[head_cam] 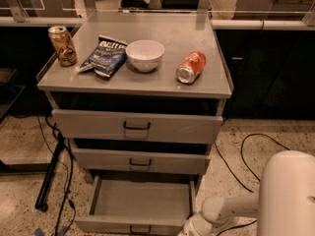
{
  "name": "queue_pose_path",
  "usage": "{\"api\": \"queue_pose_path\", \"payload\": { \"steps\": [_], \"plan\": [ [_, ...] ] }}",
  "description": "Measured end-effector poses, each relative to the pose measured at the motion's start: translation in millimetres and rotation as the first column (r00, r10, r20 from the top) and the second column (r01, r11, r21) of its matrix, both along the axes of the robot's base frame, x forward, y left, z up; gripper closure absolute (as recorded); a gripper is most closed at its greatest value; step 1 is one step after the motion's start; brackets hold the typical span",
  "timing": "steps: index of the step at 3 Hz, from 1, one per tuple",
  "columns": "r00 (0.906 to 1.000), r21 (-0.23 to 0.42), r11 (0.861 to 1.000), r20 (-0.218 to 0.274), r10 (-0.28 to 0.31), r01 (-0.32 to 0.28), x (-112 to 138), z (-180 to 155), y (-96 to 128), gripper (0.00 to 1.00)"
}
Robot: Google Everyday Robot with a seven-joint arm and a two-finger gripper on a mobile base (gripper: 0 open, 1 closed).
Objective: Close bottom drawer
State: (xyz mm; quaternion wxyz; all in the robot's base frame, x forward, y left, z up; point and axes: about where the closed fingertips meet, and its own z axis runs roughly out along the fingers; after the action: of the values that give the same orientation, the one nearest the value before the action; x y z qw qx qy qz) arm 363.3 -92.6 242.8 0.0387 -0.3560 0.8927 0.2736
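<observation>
The bottom drawer (140, 198) of the grey cabinet stands pulled far out, its plain grey tray empty. Its shallow front with a small black handle (140, 228) sits at the lower edge of the view. The middle drawer (140, 161) and top drawer (138, 127) stick out only slightly. My white arm (231, 210) reaches in from the lower right, and its wrist ends by the drawer's front right corner. The gripper (189, 230) is cut off by the bottom edge there.
On the cabinet top (167, 85) stand a brown can (62, 45), a blue chip bag (104, 57), a white bowl (144, 55) and a toppled orange can (191, 67). Black cables (246, 156) lie on the speckled floor at right; a black stand leg (49, 176) at left.
</observation>
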Motion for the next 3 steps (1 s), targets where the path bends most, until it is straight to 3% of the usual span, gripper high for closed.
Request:
{"api": "queue_pose_path", "payload": {
  "steps": [1, 2, 3],
  "plan": [
    [1.0, 0.0, 1.0, 0.0, 0.0, 0.0, 0, 0, 0, 1.0],
    [0.9972, 0.014, 0.997, 0.016, -0.073, 0.073, 16, -22, 3, 1.0],
    [0.9887, 0.006, 0.991, 0.065, -0.135, 0.135, 44, -41, 6, 1.0]
  ]
}}
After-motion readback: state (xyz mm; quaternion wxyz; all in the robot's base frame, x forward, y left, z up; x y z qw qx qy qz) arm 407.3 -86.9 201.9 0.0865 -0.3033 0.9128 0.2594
